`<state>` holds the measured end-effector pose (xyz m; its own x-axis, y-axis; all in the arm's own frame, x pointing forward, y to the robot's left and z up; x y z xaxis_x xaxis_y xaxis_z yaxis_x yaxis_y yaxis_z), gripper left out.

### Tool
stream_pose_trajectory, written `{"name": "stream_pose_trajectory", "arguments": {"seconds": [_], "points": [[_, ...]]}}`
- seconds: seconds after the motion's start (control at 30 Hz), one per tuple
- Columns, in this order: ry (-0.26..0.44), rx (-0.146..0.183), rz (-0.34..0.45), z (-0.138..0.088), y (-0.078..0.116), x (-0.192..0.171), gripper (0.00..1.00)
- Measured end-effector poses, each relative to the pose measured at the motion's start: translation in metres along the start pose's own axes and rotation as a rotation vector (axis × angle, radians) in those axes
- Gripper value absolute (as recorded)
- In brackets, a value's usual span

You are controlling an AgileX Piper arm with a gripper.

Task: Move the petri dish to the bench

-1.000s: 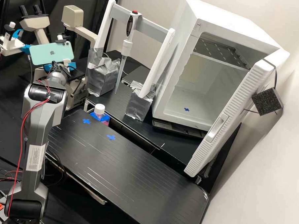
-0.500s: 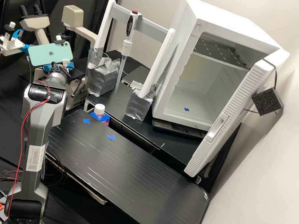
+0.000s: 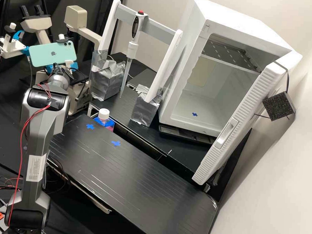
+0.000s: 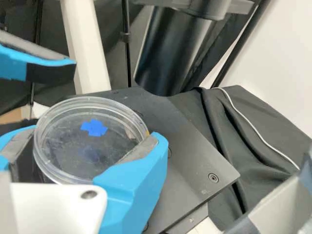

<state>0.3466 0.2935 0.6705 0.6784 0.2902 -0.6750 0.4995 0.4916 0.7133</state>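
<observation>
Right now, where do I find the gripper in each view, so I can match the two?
Wrist view: the gripper is at the petri dish, its blue close by the clear rim.
High view: upper left, at the lower edge of the green phone, where bits of its blue peek out.
Shared landmark: the black curtain, in the background of both.

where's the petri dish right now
In the wrist view, the petri dish is between the two blue fingers of the gripper, over the dark flat plate.
</observation>
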Motion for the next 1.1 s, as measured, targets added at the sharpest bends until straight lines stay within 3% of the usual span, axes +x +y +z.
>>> {"name": "stream_pose_trajectory", "arguments": {"seconds": [0.07,0.3,0.6,0.73,0.83,0.93,1.03,1.1], "points": [[-0.006,0.033,0.005,0.001,-0.001,-0.004,0.00],[-0.018,0.011,0.035,0.002,-0.004,-0.032,0.00],[0.011,-0.060,0.122,0.003,-0.019,-0.088,0.00],[0.030,-0.106,0.148,0.003,-0.028,-0.110,0.00],[0.036,-0.114,0.166,0.007,-0.032,-0.123,0.00],[0.024,-0.139,0.179,0.020,-0.040,-0.137,0.00],[0.012,-0.187,0.179,0.035,-0.048,-0.152,0.00],[-0.002,-0.187,0.180,0.045,-0.051,-0.161,0.00]]}}
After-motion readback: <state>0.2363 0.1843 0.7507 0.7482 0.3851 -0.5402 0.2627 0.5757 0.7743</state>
